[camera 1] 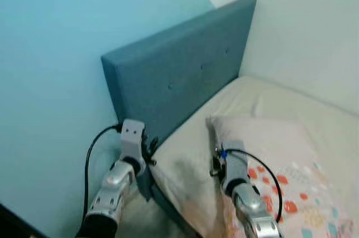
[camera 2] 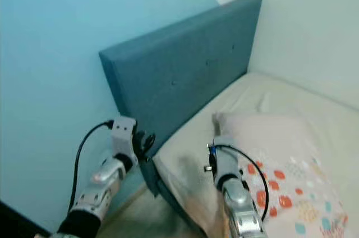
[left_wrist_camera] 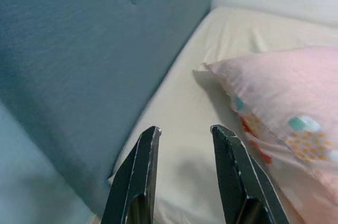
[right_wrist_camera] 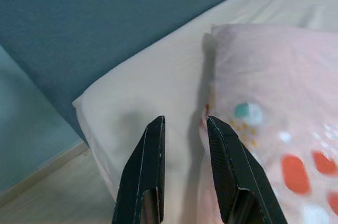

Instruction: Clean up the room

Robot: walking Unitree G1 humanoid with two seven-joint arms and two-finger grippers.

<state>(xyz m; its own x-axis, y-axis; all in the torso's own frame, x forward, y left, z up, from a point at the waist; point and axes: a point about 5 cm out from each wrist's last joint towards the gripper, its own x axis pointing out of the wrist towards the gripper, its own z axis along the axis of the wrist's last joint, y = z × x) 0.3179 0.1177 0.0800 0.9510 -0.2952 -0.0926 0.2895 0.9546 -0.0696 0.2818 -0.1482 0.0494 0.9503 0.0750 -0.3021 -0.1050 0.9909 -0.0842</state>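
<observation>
Near where mattress [right_wrist_camera: 142, 92] meets headboard [camera 1: 185, 69], pillow [right_wrist_camera: 274, 76] rests on the bed.

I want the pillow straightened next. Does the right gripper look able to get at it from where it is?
Probably yes. The right gripper is open and hangs over the near edge of the pillow, on the mattress, with nothing between them.

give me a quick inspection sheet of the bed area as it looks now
surface: bed with a cream sheet, slightly wrinkled
job's things: pink patterned pillow lying near the headboard
clutter: nothing seen
grippers: left gripper open, above the bed's corner; right gripper open, above the pillow's edge
cables: black cable looping off the left arm; another on the right arm
surroundings: blue wall on the left, white wall behind
</observation>
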